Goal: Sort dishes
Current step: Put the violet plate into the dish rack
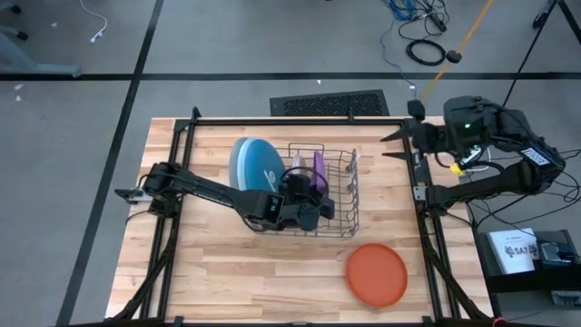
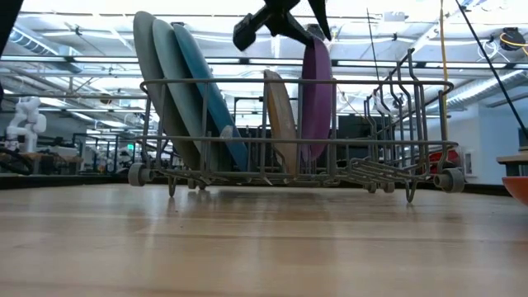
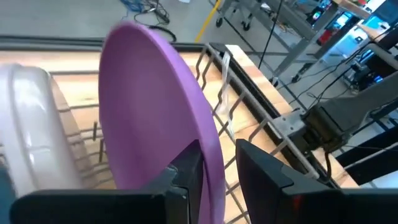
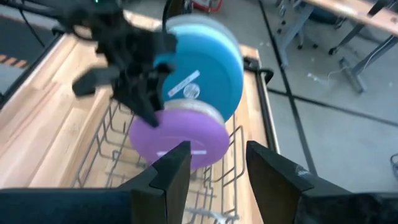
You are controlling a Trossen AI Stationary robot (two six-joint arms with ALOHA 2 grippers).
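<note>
While a wooden slat worktop [image 1: 227, 282] sits framed by black rails on a grey floor, with a workshop of benches and ceiling lights behind it in the low view, a grey wire dish rack [image 1: 349, 218] stands near the worktop's middle. Three large plates, grey [image 2: 150, 82], light blue [image 2: 177, 99] and darker blue [image 2: 206, 91], stand on edge at the rack's left end, leaning and packed together. Beside them a beige-grey small plate [image 2: 280, 120] and a purple plate [image 2: 316, 99] also stand upright on edge, faces turned along the rack's length. The left claw [image 1: 304, 186] reaches over the rack from the left edge, its fingers parted astride the purple plate's top rim [image 3: 186, 112]. The rack's right third holds no plates. An orange-red plate [image 1: 376, 273] lies flat near the front right corner, well apart from the rack, bare wood around it. The right claw [image 1: 399, 145] waits at the far right corner, above the rail, fingers spread apart and holding nothing [image 4: 214, 168].
</note>
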